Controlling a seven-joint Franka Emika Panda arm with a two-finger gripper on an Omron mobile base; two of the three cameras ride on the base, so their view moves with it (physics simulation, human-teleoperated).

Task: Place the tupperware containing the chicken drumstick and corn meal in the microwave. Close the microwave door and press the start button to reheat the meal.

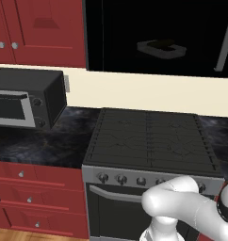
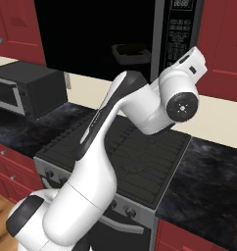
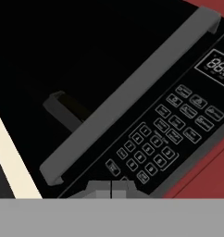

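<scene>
No brand name or legible word can be made out anywhere; on the microwave a keypad of small white-outlined buttons and a digital display are seen in the hand view, but their markings are too small to be read. The same control strip is shown upright in the right base view, at the right of the dark cavity.

One tupperware is seen inside the microwave cavity, resting on its floor; in the left base view a dark shape is seen within its rim, but the contents cannot be told apart. In the right base view the tray is seen whole in the dark cavity. The long grey bar handle is seen running diagonally across the hand view, just beside the keypad; in the left base view only its lower end is caught at the right edge.

The pincer is seen at the bottom of the hand view with its two tips pressed together, nothing held between them, close below the keypad.

One stove with a row of knobs is seen between two stretches of dark bench. One small black countertop oven is stood on the bench at the left. Red cabinets are seen above and below.
</scene>
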